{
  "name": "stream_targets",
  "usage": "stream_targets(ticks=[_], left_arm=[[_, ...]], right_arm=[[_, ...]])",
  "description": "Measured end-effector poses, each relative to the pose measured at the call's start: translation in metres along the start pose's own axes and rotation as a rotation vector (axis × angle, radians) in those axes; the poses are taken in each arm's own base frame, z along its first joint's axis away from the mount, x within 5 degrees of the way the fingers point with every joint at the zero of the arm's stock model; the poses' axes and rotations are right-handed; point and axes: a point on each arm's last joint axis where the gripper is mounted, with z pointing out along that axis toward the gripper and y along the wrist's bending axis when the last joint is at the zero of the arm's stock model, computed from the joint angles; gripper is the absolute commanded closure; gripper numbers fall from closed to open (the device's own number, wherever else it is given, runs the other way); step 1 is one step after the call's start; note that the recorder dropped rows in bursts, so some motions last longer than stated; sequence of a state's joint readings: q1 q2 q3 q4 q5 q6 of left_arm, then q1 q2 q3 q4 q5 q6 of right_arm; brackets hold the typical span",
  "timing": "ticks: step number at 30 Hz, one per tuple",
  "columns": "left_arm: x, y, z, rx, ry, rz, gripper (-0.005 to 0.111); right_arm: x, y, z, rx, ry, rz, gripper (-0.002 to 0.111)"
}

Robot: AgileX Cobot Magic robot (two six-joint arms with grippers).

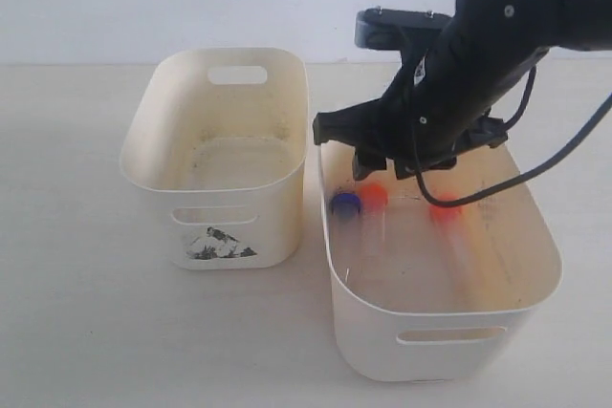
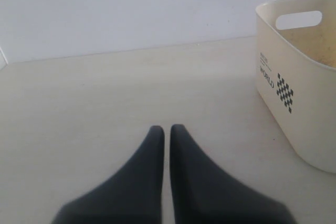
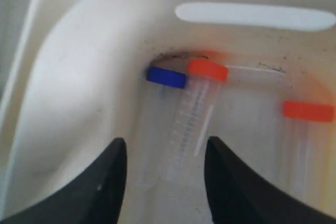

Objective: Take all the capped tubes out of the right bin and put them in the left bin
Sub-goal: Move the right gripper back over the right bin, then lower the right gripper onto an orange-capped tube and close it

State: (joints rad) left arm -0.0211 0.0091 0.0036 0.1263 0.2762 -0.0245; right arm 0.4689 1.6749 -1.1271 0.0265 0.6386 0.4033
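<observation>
The right bin [image 1: 442,311] holds three tubes that I can see: one with a blue cap [image 1: 344,203] and two with orange-red caps [image 1: 373,195] [image 1: 446,209]. A second blue-capped tube is not visible. My right gripper [image 1: 382,175] reaches down into this bin. In the right wrist view it [image 3: 166,142] is open well above the bin floor. The lower ends of the blue-capped tube [image 3: 166,76] and an orange-capped tube [image 3: 194,114] show between its fingers. The other orange cap [image 3: 308,110] lies off to one side. The left bin [image 1: 215,185] with its sticker shows no tube. My left gripper [image 2: 167,128] is shut and holds nothing.
The two bins stand side by side, almost touching, on a pale tabletop [image 1: 76,312]. In the left wrist view, a cream bin wall [image 2: 294,114] with black checker print and a slot handle stands to one side of the gripper. The right arm's cable [image 1: 564,155] hangs over the right bin.
</observation>
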Motion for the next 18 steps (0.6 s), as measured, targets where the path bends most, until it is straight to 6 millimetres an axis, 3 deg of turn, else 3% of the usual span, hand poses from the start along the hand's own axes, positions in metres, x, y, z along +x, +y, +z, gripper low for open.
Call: stream_targets(ticks=[4,6,16,18], left_arm=[[0.0,0.0,0.0,0.0,0.0,0.0,0.102],[0.0,0.0,0.0,0.0,0.0,0.0,0.102],[0.0,0.0,0.0,0.0,0.0,0.0,0.102],[0.0,0.0,0.0,0.0,0.0,0.0,0.102]], right_arm=[[0.006,-0.003,0.02,0.032,0.072,0.003,0.089],[0.007,-0.004,0.028,0.043,0.095,0.005,0.093],[0.008,-0.006,0.039,0.053,0.106,0.028,0.093],[0.009,-0.006,0.044,0.058,0.114,0.044,0.086]])
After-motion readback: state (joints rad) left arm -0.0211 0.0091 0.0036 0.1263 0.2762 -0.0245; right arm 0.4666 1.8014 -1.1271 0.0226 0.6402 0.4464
